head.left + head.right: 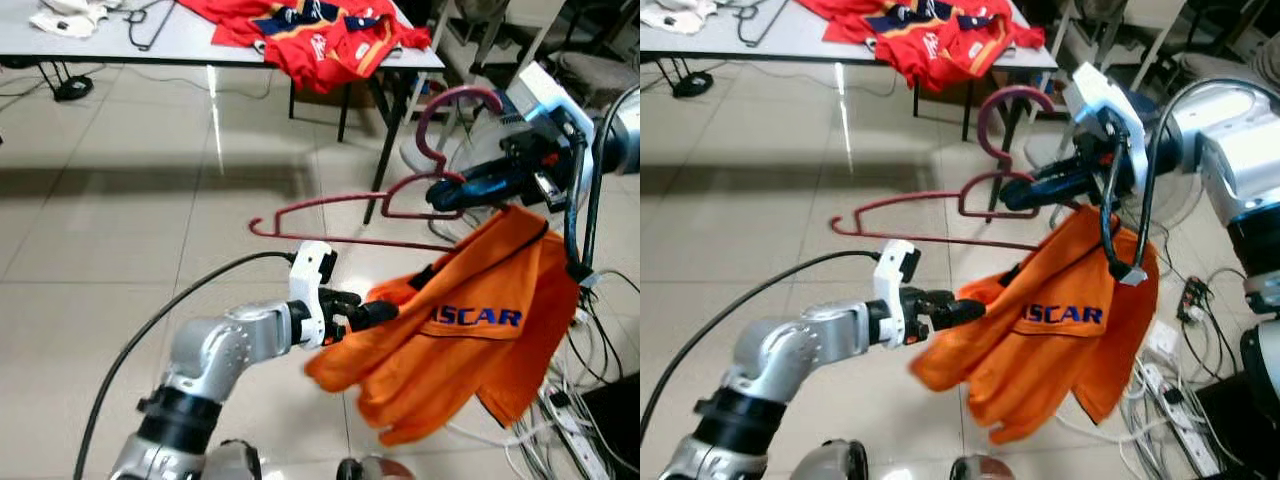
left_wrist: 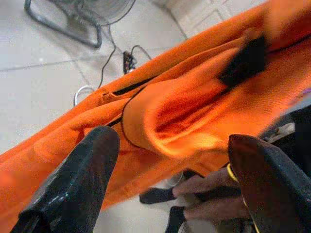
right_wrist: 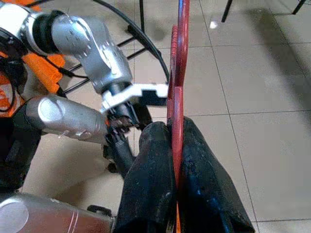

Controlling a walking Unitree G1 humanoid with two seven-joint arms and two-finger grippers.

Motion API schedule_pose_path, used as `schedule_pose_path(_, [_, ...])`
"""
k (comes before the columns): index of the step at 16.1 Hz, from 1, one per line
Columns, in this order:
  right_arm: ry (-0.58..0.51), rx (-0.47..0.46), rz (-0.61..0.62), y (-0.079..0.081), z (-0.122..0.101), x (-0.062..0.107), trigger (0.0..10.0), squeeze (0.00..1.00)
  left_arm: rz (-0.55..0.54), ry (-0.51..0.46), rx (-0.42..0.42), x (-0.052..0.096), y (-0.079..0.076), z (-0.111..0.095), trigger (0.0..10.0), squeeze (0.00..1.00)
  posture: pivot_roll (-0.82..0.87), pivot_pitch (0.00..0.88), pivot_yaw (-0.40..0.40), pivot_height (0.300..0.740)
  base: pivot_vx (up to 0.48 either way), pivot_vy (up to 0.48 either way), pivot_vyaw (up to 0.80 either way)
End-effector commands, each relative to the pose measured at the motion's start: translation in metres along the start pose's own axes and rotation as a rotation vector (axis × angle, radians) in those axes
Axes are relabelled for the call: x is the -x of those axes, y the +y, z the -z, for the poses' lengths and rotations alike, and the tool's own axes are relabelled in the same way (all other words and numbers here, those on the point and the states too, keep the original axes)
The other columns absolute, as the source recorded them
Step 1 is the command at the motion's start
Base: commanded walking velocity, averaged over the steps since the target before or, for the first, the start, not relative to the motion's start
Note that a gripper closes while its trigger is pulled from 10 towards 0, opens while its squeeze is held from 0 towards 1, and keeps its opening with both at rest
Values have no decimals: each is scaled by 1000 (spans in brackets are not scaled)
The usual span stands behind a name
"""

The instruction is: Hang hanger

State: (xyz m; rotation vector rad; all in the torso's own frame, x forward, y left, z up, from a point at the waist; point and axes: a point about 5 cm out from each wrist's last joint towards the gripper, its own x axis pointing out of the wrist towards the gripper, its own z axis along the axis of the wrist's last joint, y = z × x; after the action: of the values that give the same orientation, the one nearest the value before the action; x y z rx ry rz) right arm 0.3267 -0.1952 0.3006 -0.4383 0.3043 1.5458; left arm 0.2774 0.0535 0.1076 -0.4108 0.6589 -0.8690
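Left eye view: the right end effector (image 1: 455,190) is raised at the right, its fingers pressed together on a dark red hanger (image 1: 345,215) just below the hook. The hanger is held in the air, its bar reaching out to the left over the floor (image 1: 120,250). An orange shirt (image 1: 470,330) droops from the hanger's right end. The left end effector (image 1: 375,313) reaches in from below and meets the shirt's edge. Behind, a red garment (image 1: 320,35) lies on the tabletop (image 1: 180,45) by its right corner.

Right eye view: the same scene, with more of the right arm and a power strip (image 1: 1170,395) on the floor under the shirt.

Left wrist view: the two black fingers (image 2: 73,179) stand wide apart with orange cloth stretched in front of them. A person's legs show beneath the cloth, and a fan (image 2: 95,9) stands on the floor beyond.

Right wrist view: both fingers (image 3: 150,184) are pinched on the thin red hanger, which runs straight away from the camera; the silver left arm (image 3: 82,43) lies beyond.
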Motion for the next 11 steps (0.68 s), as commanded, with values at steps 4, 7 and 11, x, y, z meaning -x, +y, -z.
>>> schedule_pose_path(4, [2,35,-29,5,-11,1,0,0,-35,-60,47,-5,7,-14,10000,0,-142,174,-89,740,0,0,0])
schedule_pose_path(7, [-7,37,-53,7,-14,-4,0,0,78,-90,119,-1,1,-21,10000,0,-143,190,-89,740,0,0,0])
schedule_pose_path(11, [-14,32,-69,10,-12,-7,0,0,36,-118,129,-2,7,-22,10000,0,-127,162,-82,740,0,0,0])
